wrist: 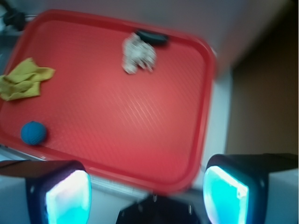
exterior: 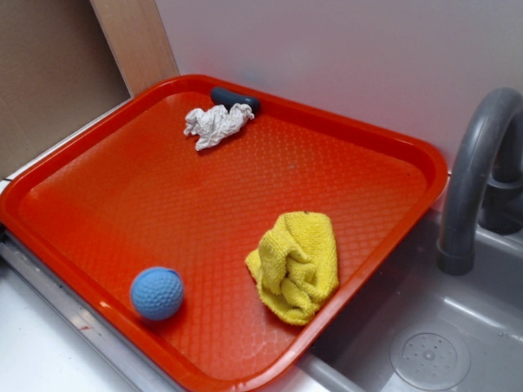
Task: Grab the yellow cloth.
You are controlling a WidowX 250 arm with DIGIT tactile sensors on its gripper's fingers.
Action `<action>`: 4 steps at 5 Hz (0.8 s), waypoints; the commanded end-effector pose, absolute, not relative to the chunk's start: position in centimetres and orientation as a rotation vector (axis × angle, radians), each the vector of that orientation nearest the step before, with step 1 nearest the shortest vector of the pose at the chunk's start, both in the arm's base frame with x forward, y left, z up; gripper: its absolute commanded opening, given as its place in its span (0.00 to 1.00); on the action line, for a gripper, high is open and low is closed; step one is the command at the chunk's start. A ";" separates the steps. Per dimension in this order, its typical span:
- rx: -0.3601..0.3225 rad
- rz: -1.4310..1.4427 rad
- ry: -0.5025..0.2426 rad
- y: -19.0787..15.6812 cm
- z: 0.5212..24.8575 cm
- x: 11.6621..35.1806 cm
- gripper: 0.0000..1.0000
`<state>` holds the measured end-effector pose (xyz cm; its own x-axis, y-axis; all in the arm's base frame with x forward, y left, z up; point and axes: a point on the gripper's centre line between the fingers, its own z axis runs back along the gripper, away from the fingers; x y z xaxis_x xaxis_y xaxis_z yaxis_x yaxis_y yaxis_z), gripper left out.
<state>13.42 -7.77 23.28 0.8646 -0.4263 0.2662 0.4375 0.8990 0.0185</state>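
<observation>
Red tray [wrist: 187, 154] below my spread, empty gripper [wrist: 147, 193]; yellow cloth [wrist: 24, 79] far left, where I risk snagging the blue ball [wrist: 33, 133].

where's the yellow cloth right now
In the exterior view the yellow cloth lies crumpled on the red tray, near the edge beside the sink, right of the blue ball.

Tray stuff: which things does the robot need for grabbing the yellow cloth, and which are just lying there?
For the job:
- yellow cloth, near the tray's edge beside the sink
- gripper, open, off the tray

Just lying about:
- blue ball
- white rag
- dark grey thing behind the rag
- red tray they all lie on
- tap and sink
</observation>
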 end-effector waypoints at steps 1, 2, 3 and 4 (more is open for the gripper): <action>-0.151 -0.953 -0.347 -14.7 21.5 15.8 1.00; -0.178 -1.203 -0.313 -19.7 19.6 17.1 1.00; -0.249 -1.373 -0.262 -24.3 16.3 16.5 1.00; -0.264 -1.441 -0.198 -27.6 13.2 16.3 1.00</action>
<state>17.96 -26.97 11.16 0.1585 -0.9596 0.2324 0.9854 0.1389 -0.0987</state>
